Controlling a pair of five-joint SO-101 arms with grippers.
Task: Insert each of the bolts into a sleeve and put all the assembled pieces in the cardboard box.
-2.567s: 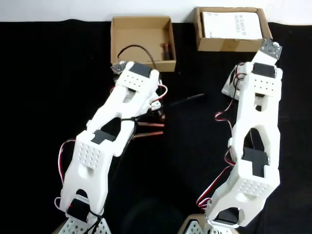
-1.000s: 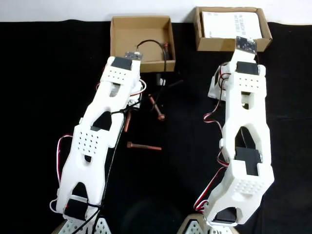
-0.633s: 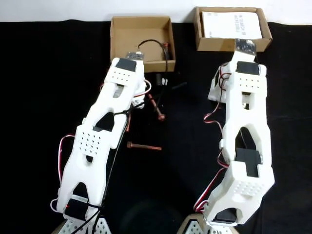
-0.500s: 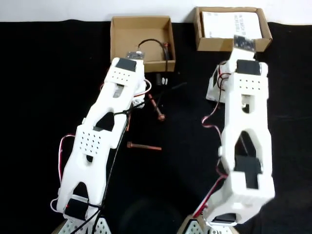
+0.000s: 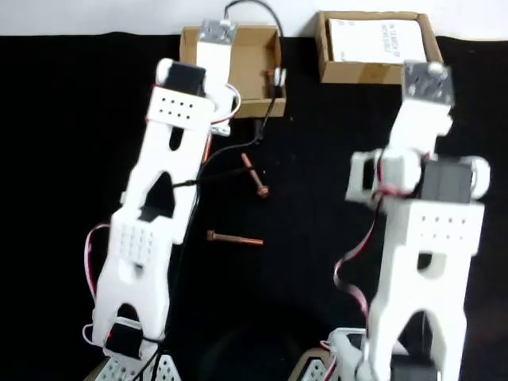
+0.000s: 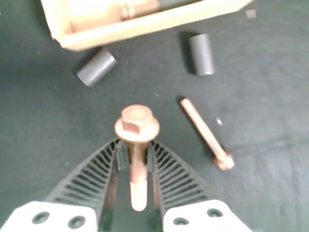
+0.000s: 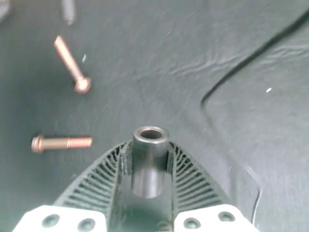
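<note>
surface: black cloth (image 5: pixel 63 159), creased in places | far edge: white strip (image 5: pixel 87 14) beyond the cloth | far right: shallow cardboard box (image 5: pixel 357 73), open top | inside it: white printed sheet (image 5: pixel 373 40), lying flat

The surface (image 5: pixel 63 159) is covered in black cloth, creased in places. Two open cardboard boxes sit along its far side, well apart: the left box (image 5: pixel 185 71) and the wider right box (image 5: pixel 373 74). Just in front of the left box lie two short black sleeves, both on their sides. The first sleeve (image 6: pixel 96 66) is close to the box wall and the second sleeve (image 6: pixel 201 53) is a little off it. Nearer the middle lie two copper-coloured bolts, apart from each other. The slanted bolt (image 5: pixel 254 175) has its head toward the near side. The level bolt (image 5: pixel 234 237) lies crosswise, head to the left.
</note>
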